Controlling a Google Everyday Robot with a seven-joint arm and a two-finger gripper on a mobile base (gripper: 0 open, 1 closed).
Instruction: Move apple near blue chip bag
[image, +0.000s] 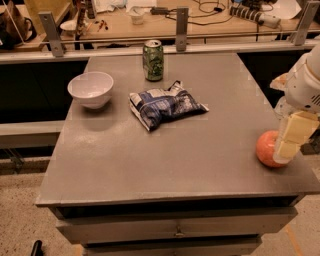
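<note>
step in hand: acquiring the apple, transport not begun. gripper (284, 149) is at the right edge of the table (150, 165), its pale lower part overlapping the right side of the apple (267, 149) in the camera view. apple sits on the tabletop, its visible bulk just left of the gripper, close to the front right corner. can't tell how the gripper stands to it, whether open or closed, around it or not; the apple's far side is hidden, so i'm not calling a grasp. blue chip bag (165, 104) lies flat well off to the gripper's left and farther back, about mid table, nothing between it and the apple but bare surface. green can (153, 60) stands upright beyond the bag, farther from the gripper again; white bowl (90, 89) is the farthest left, apart from the bag. so the task reads as barely under way: apple and bag are well apart. next move, as i judge it: make sure of a firm hold on the apple, lift enough to clear the tabletop, carry left and back toward the bag, set down just beside the bag's near or right edge without landing on it. things to watch: apple is round and near the table edge, so a loose or off-centre hold could roll it off; a low carry could nudge the light bag.
</note>
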